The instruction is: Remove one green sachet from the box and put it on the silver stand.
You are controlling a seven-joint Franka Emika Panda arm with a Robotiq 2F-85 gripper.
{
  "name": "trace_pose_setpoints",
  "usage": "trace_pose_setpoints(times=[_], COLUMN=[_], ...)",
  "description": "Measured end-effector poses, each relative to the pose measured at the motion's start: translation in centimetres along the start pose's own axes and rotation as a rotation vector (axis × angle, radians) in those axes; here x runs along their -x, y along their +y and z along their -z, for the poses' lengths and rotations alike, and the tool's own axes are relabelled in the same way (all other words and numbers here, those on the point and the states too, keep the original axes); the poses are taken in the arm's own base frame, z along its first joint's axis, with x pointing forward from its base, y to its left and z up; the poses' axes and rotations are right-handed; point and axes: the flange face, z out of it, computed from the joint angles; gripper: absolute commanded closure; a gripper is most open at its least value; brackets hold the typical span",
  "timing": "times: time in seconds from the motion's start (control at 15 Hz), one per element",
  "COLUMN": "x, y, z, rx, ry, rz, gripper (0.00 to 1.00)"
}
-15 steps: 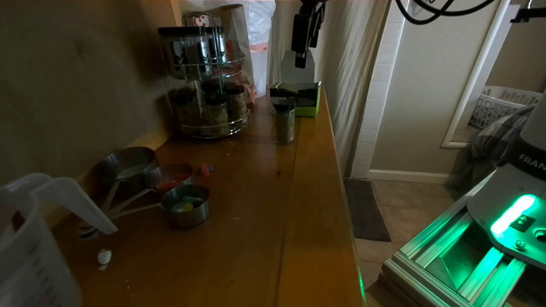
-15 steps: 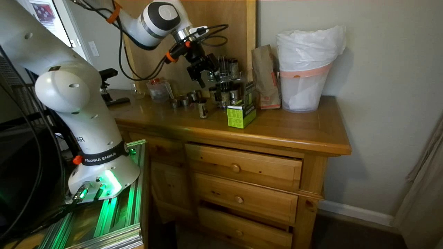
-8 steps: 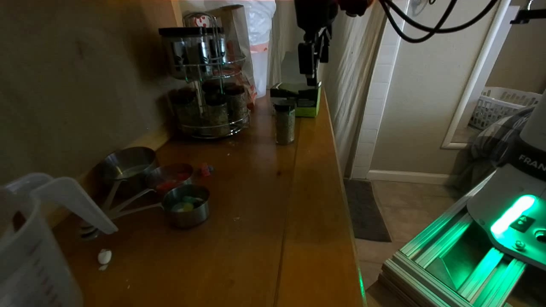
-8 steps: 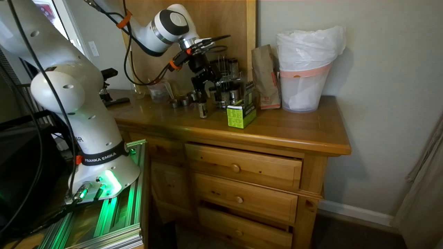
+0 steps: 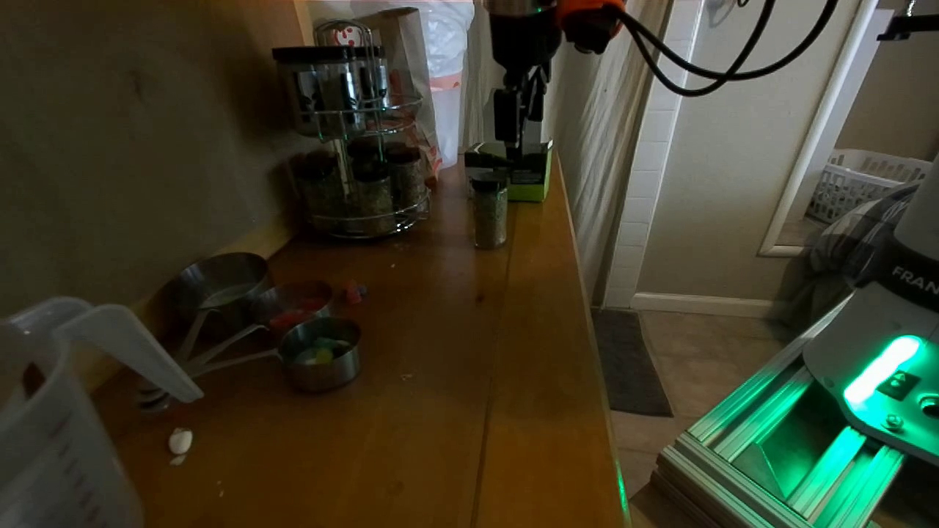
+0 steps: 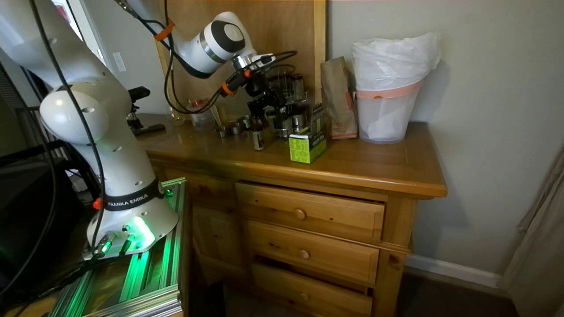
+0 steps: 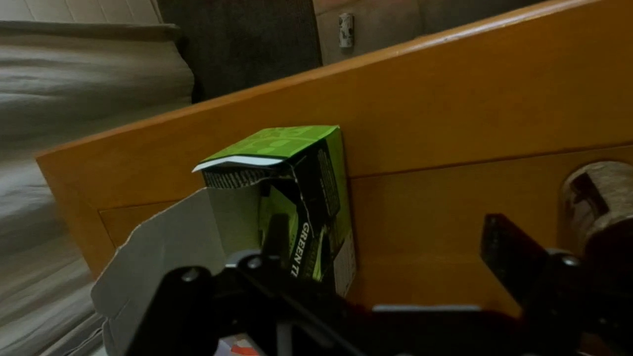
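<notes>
The green and black box (image 6: 304, 149) stands near the table's front edge, its pale grey lid raised; it also shows in an exterior view (image 5: 533, 176) and the wrist view (image 7: 319, 178). Through its opening in the wrist view a green sachet (image 7: 278, 205) shows partly, among dark printed edges. My gripper (image 7: 388, 232) is open and empty; one finger overlaps the box opening, the other is over bare wood toward the jar. In an exterior view the gripper (image 6: 269, 119) hangs above the table, left of the box. The silver stand (image 5: 370, 111) (image 6: 304, 96), two-tiered and holding jars, is behind, partly hidden by the gripper.
A loose spice jar (image 5: 490, 214) stands beside the box; it is close to one finger in the wrist view (image 7: 608, 193). Metal measuring cups (image 5: 320, 359) and a plastic jug (image 5: 66, 447) lie further along. A paper bag (image 6: 338, 99) and a lined bin (image 6: 382, 112) stand behind the box.
My gripper has come down, closer to the box in an exterior view. The box, stand and jar have not moved.
</notes>
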Motion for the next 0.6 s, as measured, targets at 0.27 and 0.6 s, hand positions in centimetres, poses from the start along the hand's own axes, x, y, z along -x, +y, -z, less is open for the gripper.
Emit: trace_pose_setpoints(times=[0.27, 0.6], x=[-1.4, -3.6], y=[0.5, 2.0], z=[-1.4, -3.0], rx=[0.021, 0.027], ry=[0.017, 0.016], rz=[-0.002, -0.026], gripper=[0.37, 0.34])
